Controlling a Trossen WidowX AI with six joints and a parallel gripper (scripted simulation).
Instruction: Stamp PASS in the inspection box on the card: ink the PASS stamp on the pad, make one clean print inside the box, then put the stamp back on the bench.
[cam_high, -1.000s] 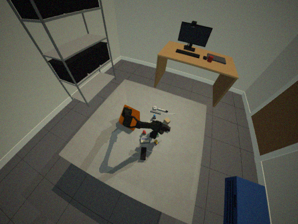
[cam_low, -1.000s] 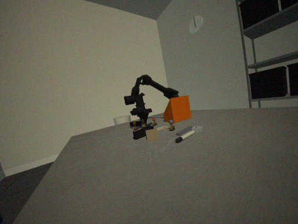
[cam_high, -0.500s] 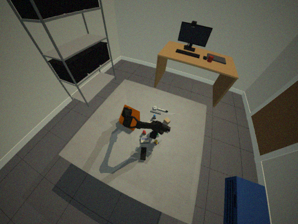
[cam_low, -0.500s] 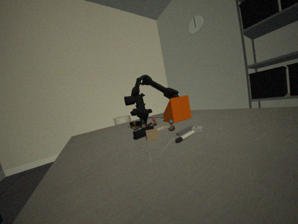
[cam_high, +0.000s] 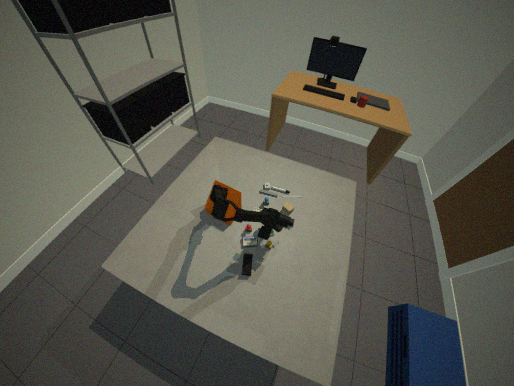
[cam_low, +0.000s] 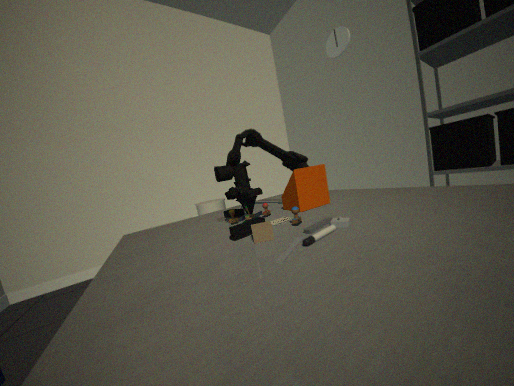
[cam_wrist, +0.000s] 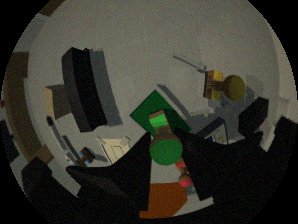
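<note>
My gripper (cam_high: 268, 232) (cam_low: 248, 213) (cam_wrist: 161, 132) points down and is shut on the green-knobbed stamp (cam_wrist: 166, 151), gripped between its fingertips. A green square (cam_wrist: 144, 113) lies under the stamp in the wrist view; whether they touch is unclear. The cream card (cam_wrist: 115, 150) (cam_low: 281, 220) with printed outlines lies to its left in the wrist view. A dark-framed flat case (cam_wrist: 220, 133) (cam_high: 249, 242) with a pale face lies to the right. The word on the held stamp cannot be read.
Standing around are a yellow stamp (cam_wrist: 234, 87) (cam_high: 269, 244), a red stamp (cam_wrist: 185, 180) (cam_high: 248, 227) and a blue stamp (cam_low: 295, 215) (cam_high: 266, 200). A black block (cam_wrist: 82, 90) and wooden block (cam_low: 262, 233) (cam_high: 288, 207) stand near. A pen (cam_low: 322, 234) and orange block (cam_low: 312, 187) also show.
</note>
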